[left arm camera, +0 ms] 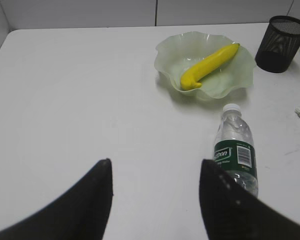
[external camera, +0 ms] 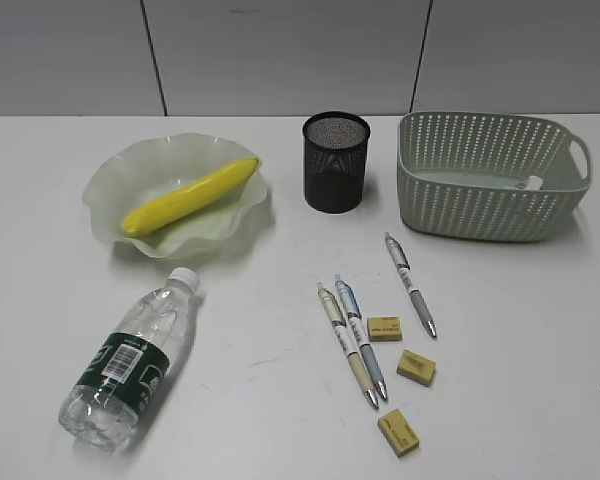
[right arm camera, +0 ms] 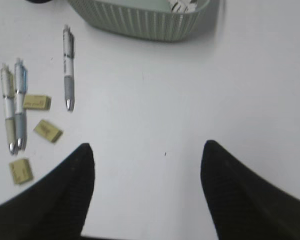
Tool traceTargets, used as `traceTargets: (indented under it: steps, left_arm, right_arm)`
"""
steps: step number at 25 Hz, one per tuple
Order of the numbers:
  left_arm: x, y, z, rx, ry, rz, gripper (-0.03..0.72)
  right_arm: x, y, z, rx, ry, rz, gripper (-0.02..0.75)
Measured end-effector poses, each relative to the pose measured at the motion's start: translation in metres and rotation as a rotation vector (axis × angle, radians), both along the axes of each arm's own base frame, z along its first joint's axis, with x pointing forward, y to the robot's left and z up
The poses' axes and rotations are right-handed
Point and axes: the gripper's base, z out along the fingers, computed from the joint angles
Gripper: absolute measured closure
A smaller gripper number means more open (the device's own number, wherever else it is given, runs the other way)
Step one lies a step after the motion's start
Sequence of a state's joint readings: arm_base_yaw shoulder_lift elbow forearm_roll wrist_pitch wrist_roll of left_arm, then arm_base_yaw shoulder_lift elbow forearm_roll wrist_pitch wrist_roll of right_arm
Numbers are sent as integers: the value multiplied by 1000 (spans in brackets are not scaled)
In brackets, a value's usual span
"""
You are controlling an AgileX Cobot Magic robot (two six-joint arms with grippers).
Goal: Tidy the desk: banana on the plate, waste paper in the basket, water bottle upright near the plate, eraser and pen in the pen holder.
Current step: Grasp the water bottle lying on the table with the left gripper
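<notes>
While neither arm shows in the exterior view, each wrist camera shows its own gripper hanging above the desk (external camera: pixel 260 400) with its jaws spread apart and nothing between them: the left gripper (left arm camera: pixel 155 170) over bare tabletop just beside the water bottle (left arm camera: pixel 236 150), the right gripper (right arm camera: pixel 147 152) over bare tabletop to the right of the stationery. The banana (external camera: pixel 188 197) lies across the plate (external camera: pixel 110 170), at the back left. The water bottle lies on its side in front of the plate, its cap pointing toward the ruffled rim. The pen holder (external camera: pixel 335 165) stands upright between plate and basket (external camera: pixel 480 190). Inside the basket, near its right end, sits a small whitish scrap that is probably the waste paper (external camera: pixel 531 183), though it is too small to be sure. Three pens (external camera: pixel 355 340) lie on the desk in front of the pen holder, two side by side and one apart to their right, with three tan erasers (external camera: pixel 384 328) scattered beside them.
</notes>
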State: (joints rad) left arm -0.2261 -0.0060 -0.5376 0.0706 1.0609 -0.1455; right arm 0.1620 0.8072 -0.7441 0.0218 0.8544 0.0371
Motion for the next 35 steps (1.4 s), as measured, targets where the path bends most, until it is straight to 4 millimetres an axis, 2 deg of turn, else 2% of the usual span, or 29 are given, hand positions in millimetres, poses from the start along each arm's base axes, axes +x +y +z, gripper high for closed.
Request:
traceTargets:
  steps: [1, 4, 6, 8, 11, 15, 19, 22, 25, 28, 30, 35]
  left_arm:
    - [0, 0, 0, -1, 0, -1, 272]
    - [3, -2, 0, -5, 18, -7, 272]
    - [12, -4, 1, 12, 67, -12, 272]
    - [28, -8, 4, 51, 133, -36, 270]
    - [60, -20, 14, 76, 188, -99, 239]
    - [117, -41, 17, 32, 288, -161, 197]
    - [181, -65, -4, 46, 454, -231, 190]
    - [213, -95, -21, 92, 546, -323, 188]
    - [235, -133, -44, 153, 649, -374, 169]
    - [254, -161, -72, 222, 736, -379, 102]
    - [267, -173, -90, 241, 789, -363, 74]
    - [295, -189, -122, 262, 853, -311, 61]
  right_arm:
    - [-25, -3, 0, 16, -24, 2, 216]
    - [-79, -10, -10, 48, -69, 13, 218]
    - [-109, -14, -18, 58, -122, 20, 218]
    - [-133, -18, -24, 67, -205, 27, 218]
    - [-153, -21, -29, 82, -317, 30, 218]
    - [-156, -22, -30, 85, -346, 31, 218]
    - [-150, -21, -34, 89, -370, 29, 218]
    - [-149, -21, -34, 92, -380, 29, 218]
    - [-149, -21, -33, 92, -381, 29, 218]
    - [-149, -21, -33, 92, -382, 29, 218]
    - [-149, -21, -33, 92, -383, 29, 222]
    - [-149, -21, -33, 92, -383, 29, 242]
